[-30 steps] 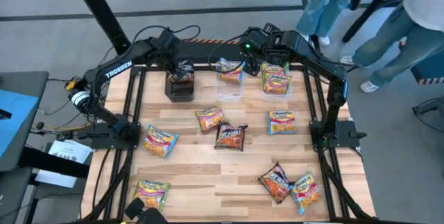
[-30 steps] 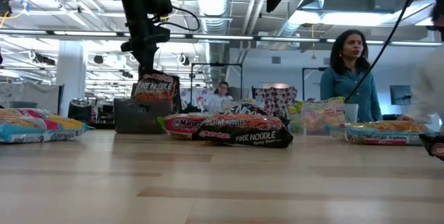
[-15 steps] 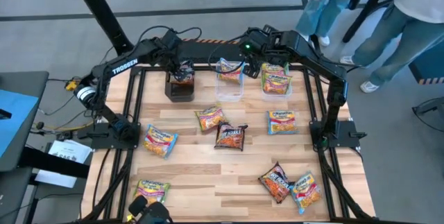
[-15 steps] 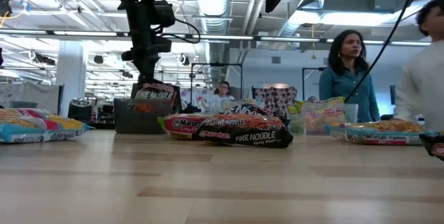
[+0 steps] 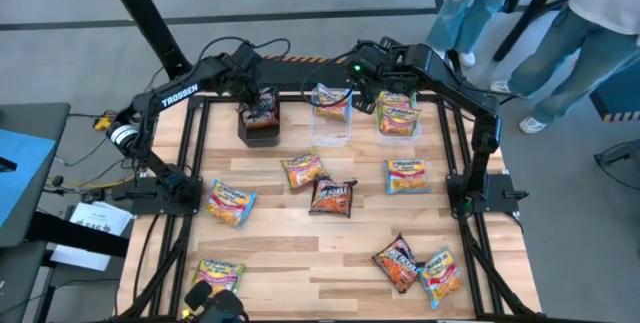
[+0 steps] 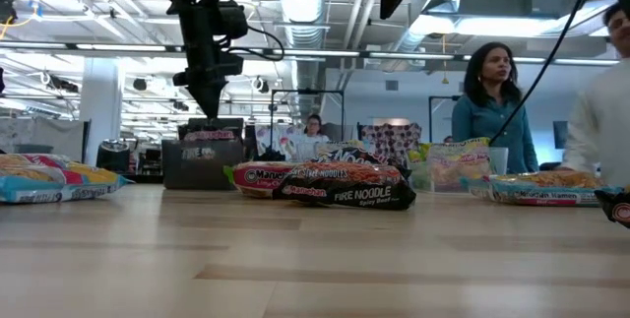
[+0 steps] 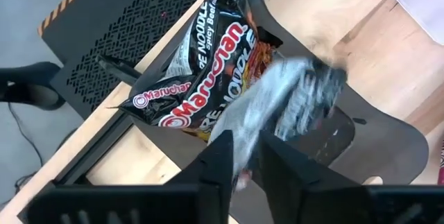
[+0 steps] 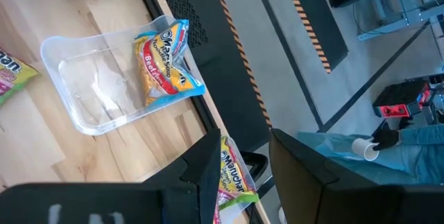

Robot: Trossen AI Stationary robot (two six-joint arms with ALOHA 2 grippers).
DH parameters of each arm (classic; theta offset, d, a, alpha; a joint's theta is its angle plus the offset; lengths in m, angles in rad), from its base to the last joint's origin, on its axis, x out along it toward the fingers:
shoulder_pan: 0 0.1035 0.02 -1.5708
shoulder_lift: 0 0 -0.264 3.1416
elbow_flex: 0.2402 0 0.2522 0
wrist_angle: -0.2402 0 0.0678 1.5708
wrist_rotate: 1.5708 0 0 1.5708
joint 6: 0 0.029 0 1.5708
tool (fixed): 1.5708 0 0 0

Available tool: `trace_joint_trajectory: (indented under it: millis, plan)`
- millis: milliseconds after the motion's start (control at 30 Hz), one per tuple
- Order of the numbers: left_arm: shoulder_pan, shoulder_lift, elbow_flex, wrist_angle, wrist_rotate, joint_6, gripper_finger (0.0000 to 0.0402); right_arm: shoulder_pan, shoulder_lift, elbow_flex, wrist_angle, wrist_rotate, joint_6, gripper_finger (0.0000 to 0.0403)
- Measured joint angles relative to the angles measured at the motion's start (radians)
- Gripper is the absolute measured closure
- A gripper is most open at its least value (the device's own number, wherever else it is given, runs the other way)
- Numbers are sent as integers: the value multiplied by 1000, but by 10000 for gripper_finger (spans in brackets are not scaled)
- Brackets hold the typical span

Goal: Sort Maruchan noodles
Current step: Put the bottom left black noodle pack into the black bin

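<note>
Across the light wood table [image 5: 330, 253], noodle packets [image 5: 333, 196] lie scattered, one blue-edged packet [image 8: 165, 61] leaning in a clear tub [image 8: 90, 102], and two people stand in the open-ceilinged room behind. At the back, the left gripper [image 5: 258, 98] hangs over the black box [image 5: 258, 128], fingers slightly parted, a dark packet [image 7: 208, 78] sitting in the box. The right gripper [image 5: 368, 81] hovers by the tubs, partly open, holding nothing.
</note>
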State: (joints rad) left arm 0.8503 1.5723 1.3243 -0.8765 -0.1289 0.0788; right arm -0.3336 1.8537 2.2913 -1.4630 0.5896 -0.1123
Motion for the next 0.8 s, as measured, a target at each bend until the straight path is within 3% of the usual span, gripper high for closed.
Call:
trace_joint_trajectory:
  millis: [167, 467, 633, 733, 800]
  plan:
    - [11, 0, 0, 0, -31, -16, 308, 0, 0, 0, -4, 0, 0, 255]
    - [26, 1, 109, -46, 27, 14, 303, 0, 0, 0, -4, -16, 0, 255]
    - [17, 0, 214, -174, 229, 31, 303, 0, 0, 0, -12, -16, 10, 255]
    - [-15, -4, 216, -270, 371, 68, 303, 0, 0, 0, -35, -17, 27, 255]
    - [-44, -4, 196, -315, 412, 99, 303, 0, 0, 0, -46, -17, 34, 255]
